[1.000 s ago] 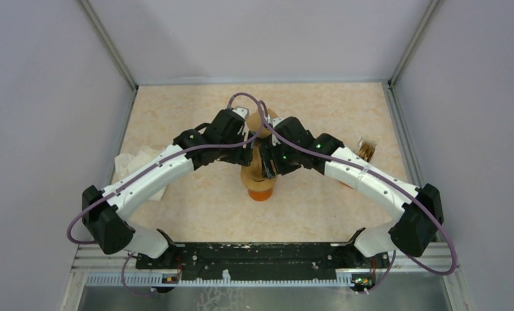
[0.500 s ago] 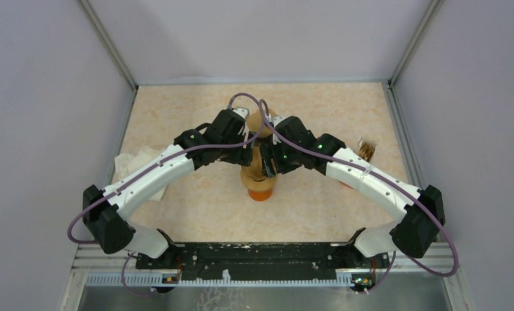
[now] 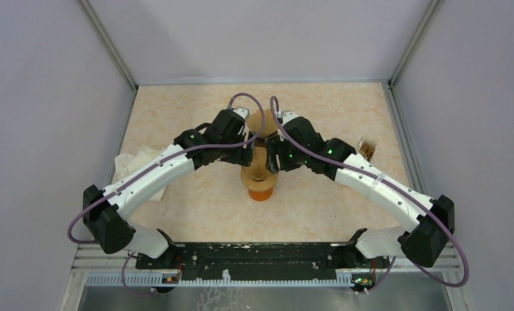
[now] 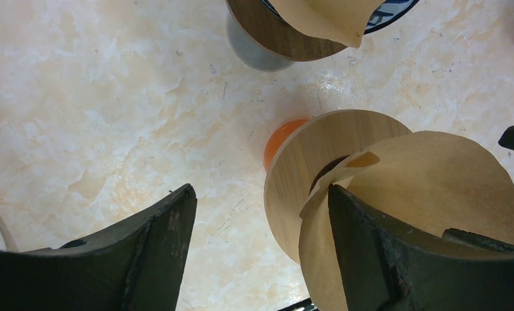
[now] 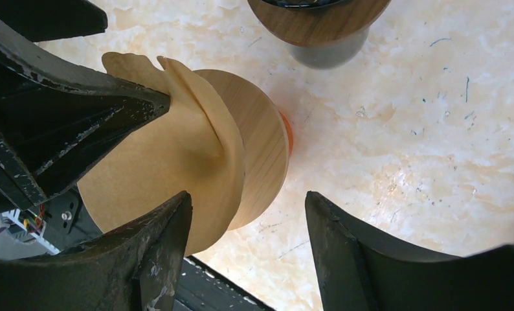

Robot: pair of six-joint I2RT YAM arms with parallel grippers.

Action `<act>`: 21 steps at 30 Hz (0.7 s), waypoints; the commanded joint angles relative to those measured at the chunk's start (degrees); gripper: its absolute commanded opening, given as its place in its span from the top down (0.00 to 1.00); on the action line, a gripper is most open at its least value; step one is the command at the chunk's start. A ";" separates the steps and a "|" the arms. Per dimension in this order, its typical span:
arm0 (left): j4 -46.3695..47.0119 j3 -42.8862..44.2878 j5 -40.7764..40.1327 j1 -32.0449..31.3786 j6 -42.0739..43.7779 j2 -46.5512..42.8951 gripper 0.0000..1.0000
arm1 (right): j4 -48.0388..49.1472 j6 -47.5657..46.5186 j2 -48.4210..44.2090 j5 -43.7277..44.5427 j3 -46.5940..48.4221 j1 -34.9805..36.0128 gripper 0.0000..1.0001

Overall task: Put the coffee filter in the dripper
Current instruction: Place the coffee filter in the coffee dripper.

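Observation:
A brown paper coffee filter (image 4: 435, 188) lies loosely folded on the round wooden dripper (image 4: 300, 168), which sits on an orange cup (image 4: 281, 139). In the top view the dripper (image 3: 257, 171) is at the table's middle, between both grippers. My left gripper (image 4: 261, 189) is open, and its right finger (image 4: 371, 253) rests against the filter. My right gripper (image 5: 248, 194) is open and empty, with its left finger beside the filter (image 5: 170, 162) and the wooden dripper (image 5: 261, 149). Both grippers, left (image 3: 245, 155) and right (image 3: 272, 155), hide only part of the filter from above.
A second wooden-collared dripper (image 4: 274, 26) holding its own paper filter (image 4: 325, 16) stands just behind (image 3: 262, 120). A white cloth (image 3: 138, 165) lies at the left edge. A small brown packet (image 3: 366, 150) lies at the right. Grey walls enclose the table.
My right arm has swung outward to the right and its gripper has drawn back a little from the dripper. The left arm has not moved.

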 commanded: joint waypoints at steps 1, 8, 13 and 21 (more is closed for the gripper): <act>-0.13 0.63 1.17 0.23 1.04 -0.98 0.20 | 3.60 1.18 -2.29 1.08 -0.29 -0.40 0.35; 0.04 0.60 2.08 0.23 0.86 -1.80 0.20 | 4.03 1.36 -2.59 0.64 -0.75 -0.40 0.35; 0.22 0.57 2.55 0.23 0.86 -2.07 0.19 | 4.34 1.28 -2.43 0.19 -0.99 -0.38 0.34; 0.26 0.40 3.63 0.24 0.84 -2.38 0.18 | 4.57 1.23 -2.41 -0.06 -0.69 -0.41 0.34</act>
